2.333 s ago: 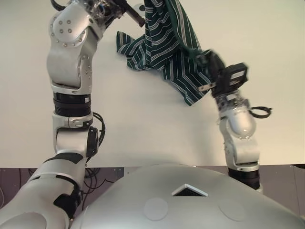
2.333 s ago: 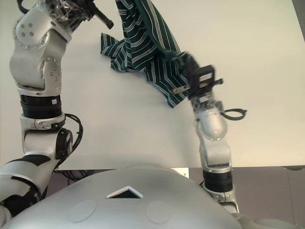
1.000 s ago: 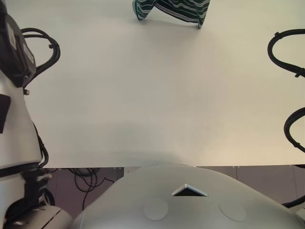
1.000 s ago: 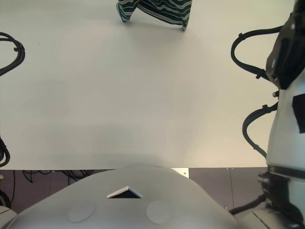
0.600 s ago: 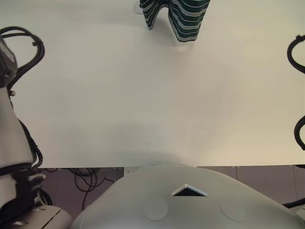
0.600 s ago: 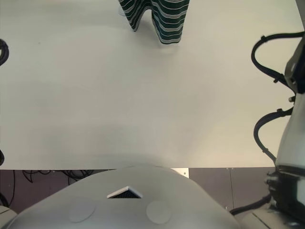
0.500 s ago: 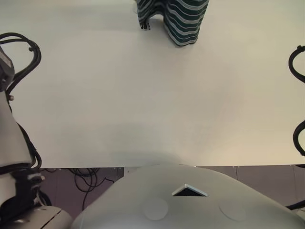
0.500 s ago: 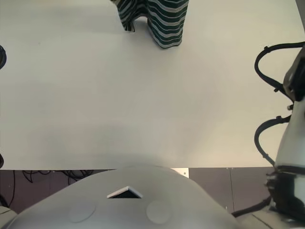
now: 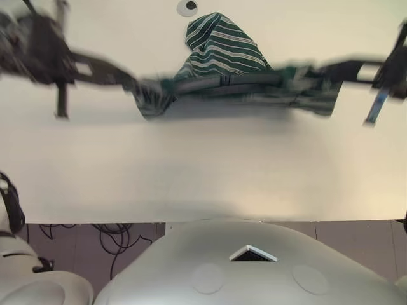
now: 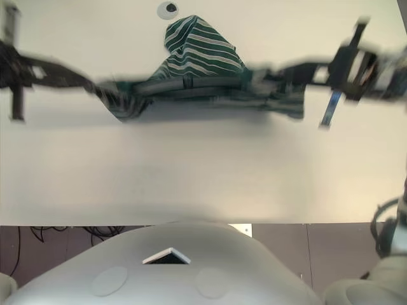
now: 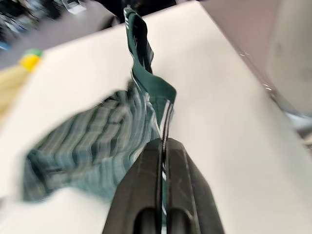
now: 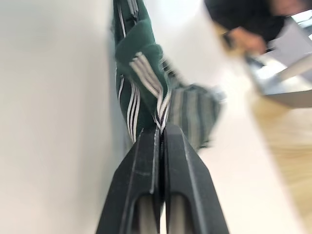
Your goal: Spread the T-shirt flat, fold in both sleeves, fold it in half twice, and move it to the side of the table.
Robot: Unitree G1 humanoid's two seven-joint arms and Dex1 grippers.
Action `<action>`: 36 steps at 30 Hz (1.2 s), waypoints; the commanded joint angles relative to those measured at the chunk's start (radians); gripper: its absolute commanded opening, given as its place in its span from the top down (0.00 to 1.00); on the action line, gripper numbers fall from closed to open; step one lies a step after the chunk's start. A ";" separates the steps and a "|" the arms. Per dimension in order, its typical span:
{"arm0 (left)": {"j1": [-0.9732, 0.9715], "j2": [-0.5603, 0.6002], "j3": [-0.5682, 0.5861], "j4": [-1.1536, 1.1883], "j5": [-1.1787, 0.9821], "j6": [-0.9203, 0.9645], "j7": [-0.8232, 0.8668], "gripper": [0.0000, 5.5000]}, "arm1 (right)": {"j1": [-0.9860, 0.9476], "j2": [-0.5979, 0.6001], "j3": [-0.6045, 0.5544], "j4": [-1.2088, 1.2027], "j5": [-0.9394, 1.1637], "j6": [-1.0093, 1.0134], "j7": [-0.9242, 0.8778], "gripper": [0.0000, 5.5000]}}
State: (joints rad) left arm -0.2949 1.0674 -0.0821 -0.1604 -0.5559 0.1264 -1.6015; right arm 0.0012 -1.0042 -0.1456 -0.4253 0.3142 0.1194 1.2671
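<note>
The T-shirt [image 9: 222, 57], dark green with white stripes, is found on the far half of the table [image 9: 191, 171], around 12 o'clock in the head view. It is drawn out into a long, narrow band that runs from about 10 o'clock to about 2 o'clock. Its middle is bunched into a rounded hump that rises toward 12 o'clock behind the band. A shadow is cast on the table surface just under the stretched band, but whether that edge is touching the table cannot be told, since the band is smeared by blur. The cloth is not laid flat, and no fold is seen in it. The end of the band at 10 o'clock is pinched by the left gripper [image 11: 162, 141]. In the left wrist view its two dark fingers are pressed together on a thick hem, with striped cloth bunched beyond them. The end at 2 o'clock is pinched by the right gripper [image 12: 160, 127]. Its fingers are likewise closed tight on a rolled green edge with white stripes, and the cloth trails away from them over the pale surface. The two grippers are held well apart, one at each end of the garment. A small round object [image 9: 187, 7], white with a dark centre, is seen at 12 o'clock near the far edge of the table, just beyond the hump and apart from it.
</note>
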 commanded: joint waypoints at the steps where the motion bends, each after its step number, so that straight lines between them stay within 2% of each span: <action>1: 0.308 0.050 -0.115 -0.208 0.215 -0.079 0.068 1.00 | 0.323 -0.056 0.081 -0.178 -0.160 -0.025 -0.012 1.00; 5: 0.426 0.009 -0.164 -0.249 0.329 -0.111 0.162 1.00 | 0.467 -0.023 0.157 -0.199 -0.258 -0.061 -0.069 1.00; 7: 0.471 -0.011 -0.193 -0.263 0.354 -0.107 0.197 1.00 | 0.510 -0.013 0.214 -0.184 -0.309 -0.079 -0.096 0.94; 9: 0.506 -0.013 -0.209 -0.274 0.362 -0.097 0.212 0.93 | 0.544 -0.012 0.243 -0.182 -0.325 -0.086 -0.115 0.87; 15: 0.576 0.009 -0.153 -0.314 0.275 -0.095 0.207 0.79 | 0.620 -0.006 0.231 -0.195 -0.267 -0.104 -0.150 0.68; 16: 0.577 0.009 -0.117 -0.327 0.210 -0.083 0.192 0.79 | 0.620 0.004 0.201 -0.210 -0.213 -0.106 -0.151 0.68; 20: 0.464 -0.033 0.076 -0.323 -0.232 0.080 0.155 0.79 | 0.537 0.051 -0.039 -0.254 0.352 0.011 -0.114 0.68; 22: 0.344 -0.103 0.094 -0.266 -0.315 0.150 0.246 0.79 | 0.421 0.073 -0.101 -0.197 0.557 0.075 -0.168 0.68; 24: 0.217 -0.199 0.057 -0.188 -0.252 0.192 0.394 0.79 | 0.277 0.112 -0.084 -0.123 0.629 0.143 -0.283 0.71; 26: 0.060 -0.334 -0.058 -0.015 0.002 0.146 0.576 0.85 | 0.090 0.204 0.050 -0.018 0.455 0.196 -0.446 0.77; 29: -0.104 -0.467 -0.190 0.243 0.317 0.002 0.750 0.92 | -0.126 0.337 0.240 0.155 0.173 0.210 -0.620 0.85; 33: -0.323 -0.617 -0.278 0.658 0.581 -0.194 0.948 1.00 | -0.368 0.535 0.390 0.547 -0.108 0.105 -0.771 0.98; 36: -0.462 -0.713 -0.291 0.963 0.690 -0.297 1.090 1.00 | -0.499 0.651 0.442 0.876 -0.255 -0.030 -0.852 1.00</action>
State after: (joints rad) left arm -0.6693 0.4046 -0.3618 0.6328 0.0717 -0.1168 -0.5911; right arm -0.4141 -0.4215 0.2741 0.2624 0.1342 0.1643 0.4597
